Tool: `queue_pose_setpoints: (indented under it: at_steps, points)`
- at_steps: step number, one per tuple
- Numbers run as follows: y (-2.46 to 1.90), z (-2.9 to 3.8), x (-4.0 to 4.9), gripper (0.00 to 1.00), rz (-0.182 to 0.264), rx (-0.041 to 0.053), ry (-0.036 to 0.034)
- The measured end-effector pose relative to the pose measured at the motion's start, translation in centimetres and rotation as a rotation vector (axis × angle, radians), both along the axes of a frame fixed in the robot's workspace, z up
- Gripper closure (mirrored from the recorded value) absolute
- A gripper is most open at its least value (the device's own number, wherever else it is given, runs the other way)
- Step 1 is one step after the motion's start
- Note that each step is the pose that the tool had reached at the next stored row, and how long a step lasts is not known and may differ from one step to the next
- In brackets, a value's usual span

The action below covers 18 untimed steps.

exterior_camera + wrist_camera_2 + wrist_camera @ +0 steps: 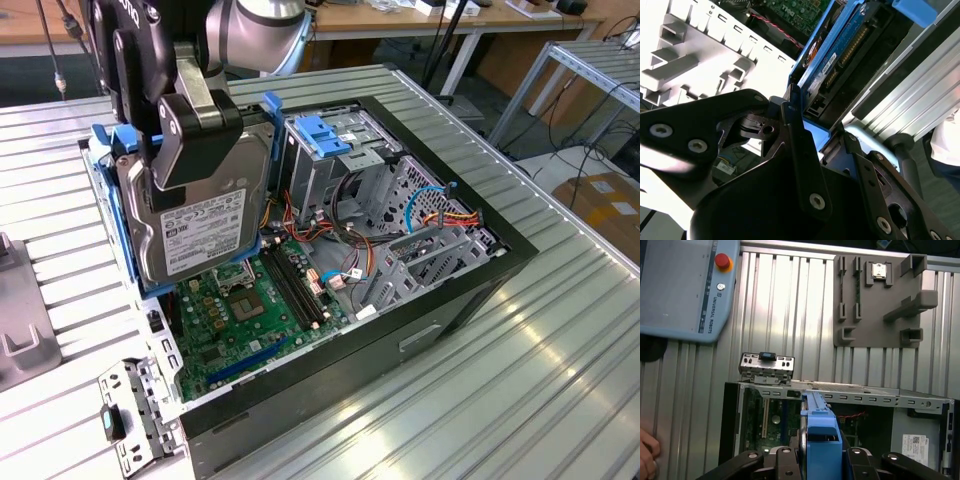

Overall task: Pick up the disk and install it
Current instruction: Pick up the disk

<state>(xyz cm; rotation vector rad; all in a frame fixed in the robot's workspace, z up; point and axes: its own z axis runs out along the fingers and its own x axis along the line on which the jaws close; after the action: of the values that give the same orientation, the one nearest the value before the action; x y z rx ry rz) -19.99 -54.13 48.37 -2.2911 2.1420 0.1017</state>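
The disk (205,220), a grey-metal drive in a light-blue carrier, hangs upright over the open computer case (455,300), above the motherboard's end on the exterior view's left. My gripper (172,160) is shut on it from above, and one black finger (190,140) presses its labelled face. In the second wrist view the disk (842,50) shows edge-on with its connector side visible, clamped between the black fingers (799,145). The carrier's blue edge (822,442) stands between the gripper's arms in the first wrist view, over the case's interior.
Inside the case lie the green motherboard (250,300), a metal drive cage (345,175) with a bright-blue latch (325,135), and loose cables (440,215). A grey fixture plate (880,305), a teach pendant (685,285), a small metal bracket (765,367) and a person's hand (647,455) are on the ribbed table.
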Motion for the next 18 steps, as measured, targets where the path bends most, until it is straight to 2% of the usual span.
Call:
queue_pose_setpoints:
  at_steps: [18]
  points:
    - [0.0,0.0,0.53,0.63,0.0,-0.0002,0.0]
